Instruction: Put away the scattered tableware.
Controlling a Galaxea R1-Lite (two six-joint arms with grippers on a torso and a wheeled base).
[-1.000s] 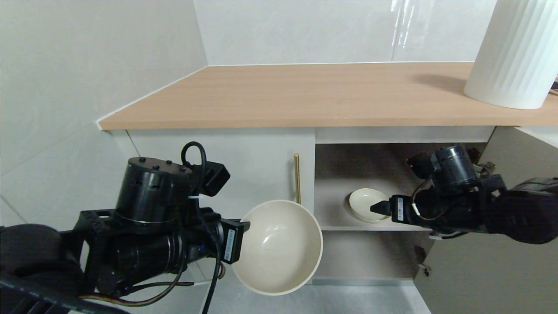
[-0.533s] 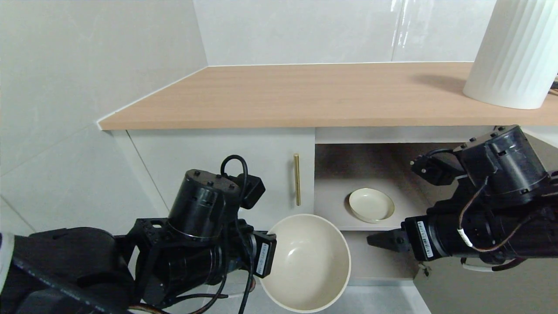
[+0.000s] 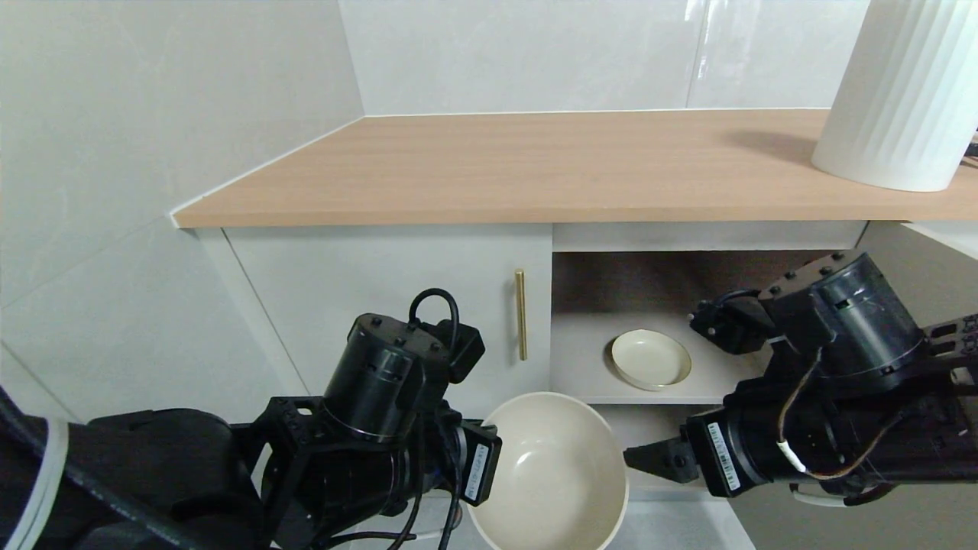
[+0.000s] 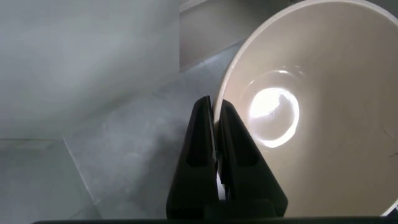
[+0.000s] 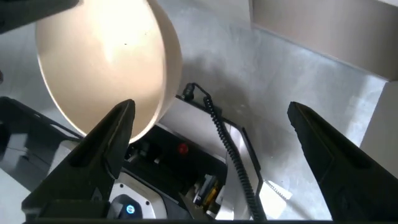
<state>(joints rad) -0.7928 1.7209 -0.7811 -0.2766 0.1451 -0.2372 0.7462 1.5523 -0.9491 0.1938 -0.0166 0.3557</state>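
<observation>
Left gripper point(image 3: 484, 472) was clenched on the rim of the cream bowl point(image 3: 554, 477), held low before the closed cabinet door point(image 3: 397, 283). Farther right, the right gripper point(image 3: 649, 458) hung spread and empty below the shelf point(image 3: 581, 378) bearing a small dish point(image 3: 651, 359). So thin a rim pinch might let the bowl swing into that gripper.

my bowl point(image 3: 554, 473) runs off the bottom edge of the head view, its near rim cut away. the white ribbed container point(image 3: 901, 92) is cropped at top and right. my right arm point(image 3: 840, 428) hides the right part of the cabinet shelf point(image 3: 581, 367).
</observation>
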